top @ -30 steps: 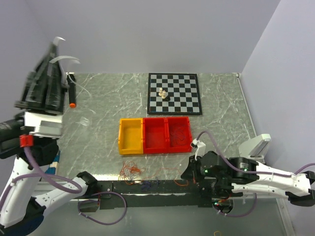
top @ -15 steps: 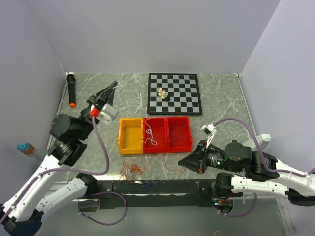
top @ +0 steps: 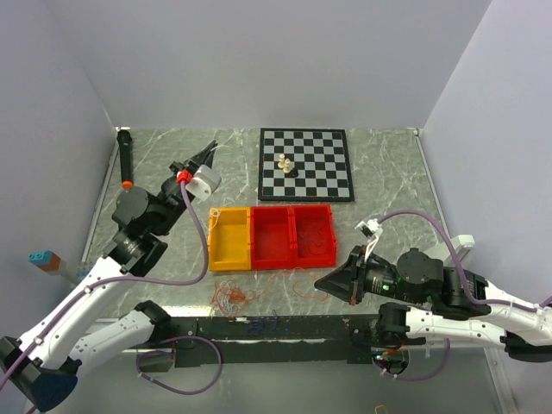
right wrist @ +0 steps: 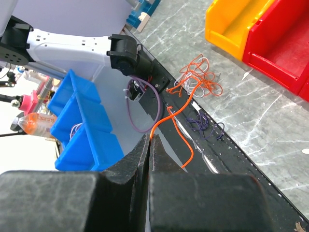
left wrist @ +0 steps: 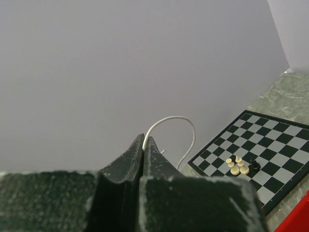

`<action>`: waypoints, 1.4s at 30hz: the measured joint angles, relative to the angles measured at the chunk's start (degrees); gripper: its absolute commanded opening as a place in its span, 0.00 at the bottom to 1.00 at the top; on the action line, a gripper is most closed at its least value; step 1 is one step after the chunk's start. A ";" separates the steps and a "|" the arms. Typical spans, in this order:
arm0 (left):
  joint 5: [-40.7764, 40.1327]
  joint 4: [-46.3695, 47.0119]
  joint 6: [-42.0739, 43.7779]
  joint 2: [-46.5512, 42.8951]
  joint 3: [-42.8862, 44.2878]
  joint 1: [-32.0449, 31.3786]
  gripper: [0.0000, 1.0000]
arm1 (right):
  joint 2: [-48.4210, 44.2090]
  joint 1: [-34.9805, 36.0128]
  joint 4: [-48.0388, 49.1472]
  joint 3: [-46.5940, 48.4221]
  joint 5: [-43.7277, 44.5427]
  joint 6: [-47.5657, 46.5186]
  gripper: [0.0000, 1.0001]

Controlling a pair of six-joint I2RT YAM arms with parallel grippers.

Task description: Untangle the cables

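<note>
marker (top: 126, 159): lies at 10 o'clock on the table (top: 388, 181), along the left wall, orange tip pointing to 6 o'clock.
left gripper (top: 208, 154): raised over the table at 10 to 11 o'clock, fingers pressed together on a thin strand.
white cable (left wrist: 175, 116): pinched at the left fingertips; it arcs up and curls back down toward 5 o'clock in the wrist view.
yellow bin (top: 228, 239): mid-table, touching the red bins on its 3 o'clock side.
cables (top: 228, 297): a loose orange, white and red tangle at 7 o'clock on the table, just at 6 o'clock of the yellow bin; a few purple strands (right wrist: 205, 128) lie near it by the table edge.
red bins (top: 291, 235): two joined compartments at centre.
chessboard (top: 306, 164): at 12 o'clock, a few pieces (top: 285, 164) standing on it.
orange cable (right wrist: 171, 115): runs from the tangle to the right fingertips.
right gripper (top: 319, 283): raised at 5 o'clock, pointing to 9 o'clock, fingers clamped on the orange cable.
</note>
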 measured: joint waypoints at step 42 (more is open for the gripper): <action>-11.39 -13.90 -5.62 2.97 -19.63 -2.97 0.01 | -1.81 0.00 -0.76 -3.56 0.87 0.07 0.00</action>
